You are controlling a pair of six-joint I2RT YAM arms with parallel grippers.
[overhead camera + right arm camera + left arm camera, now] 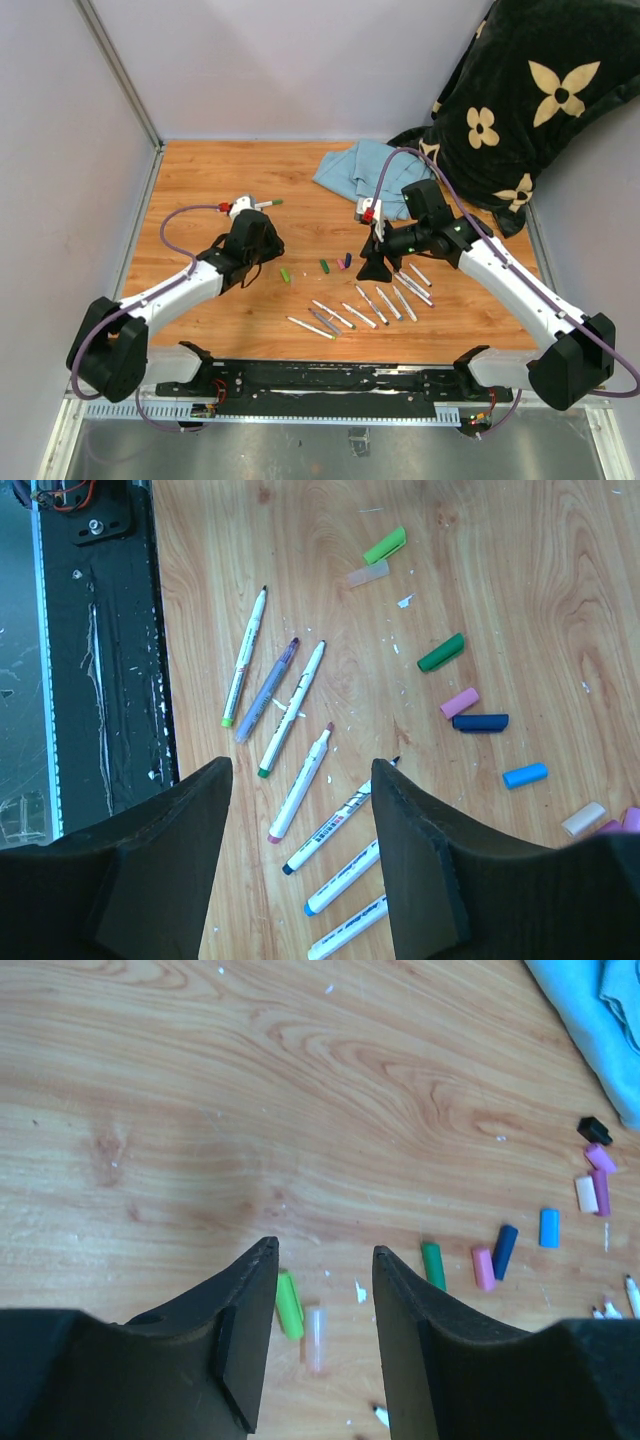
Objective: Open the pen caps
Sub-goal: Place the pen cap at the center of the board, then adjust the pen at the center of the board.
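The left claw (322, 1250) stood open, its two jaws apart with nothing clamped between them. In the left wrist view, a light green cap (289, 1303) and a clear cap (315, 1338) lay side by side on the desk (200, 1110) in the gap below the jaws, at the lower centre of the frame. The other pen caps (601, 1192) lay loose in a line rising toward the right edge: a dark green cap (432, 1265), a pink cap (483, 1268), a navy cap (504, 1251) and a blue cap (549, 1227). Beyond these lay a cluster of purple, white and black caps at the upper right, near the blue cloth (600, 1020).

The right claw (300, 765) also stood open and held nothing. In the right wrist view, uncapped markers (292, 708) lay in a rough row at the centre and lower centre of the frame, apart from the caps at the right. In the top view, the markers occupied the lower centre of the desk, with the caps just above them. A dark flower-patterned blanket (520, 90) lay at the upper right.
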